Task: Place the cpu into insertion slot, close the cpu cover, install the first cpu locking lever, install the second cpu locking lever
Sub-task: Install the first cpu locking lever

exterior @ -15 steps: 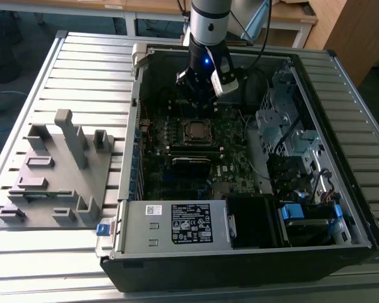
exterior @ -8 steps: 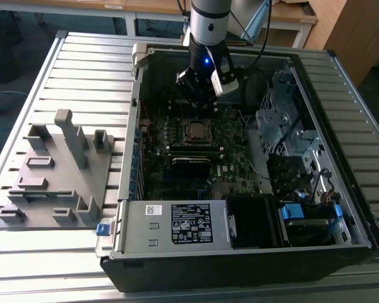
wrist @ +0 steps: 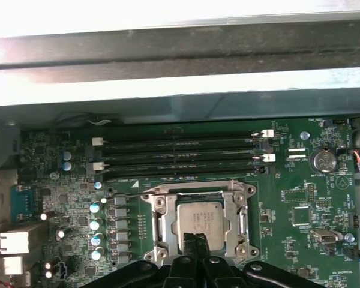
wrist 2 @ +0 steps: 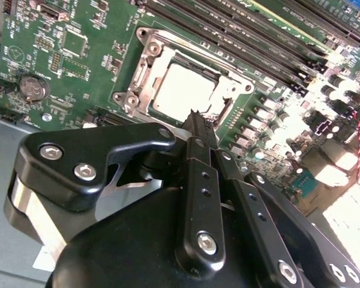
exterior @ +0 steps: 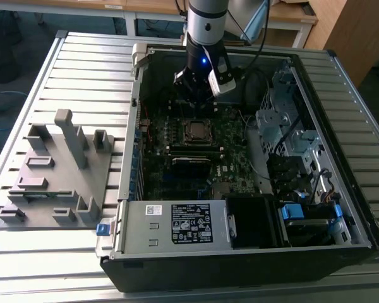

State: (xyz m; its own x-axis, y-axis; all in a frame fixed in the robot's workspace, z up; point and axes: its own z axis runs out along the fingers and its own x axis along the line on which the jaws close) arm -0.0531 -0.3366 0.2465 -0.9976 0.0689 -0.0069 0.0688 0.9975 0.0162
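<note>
The silvery square cpu (wrist: 199, 219) lies flat, face up, in the dark metal-rimmed insertion slot (wrist 2: 189, 59), its edges parallel to the long black memory strips (wrist: 180, 157) just beside it. The thin silvery cpu cover (wrist 2: 143, 67) lies flat around it. The black gripper (wrist: 198, 239) hovers at the cpu's edge — fingers pressed together, empty.

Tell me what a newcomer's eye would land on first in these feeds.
First, the black hand, shut, poised right over the edge of the silvery cpu on the green circuit board, with the cpu cover lying flat around it. In the exterior view, the arm reaches into the open computer case, with a grey fixture tray on the exterior view's left.
</note>
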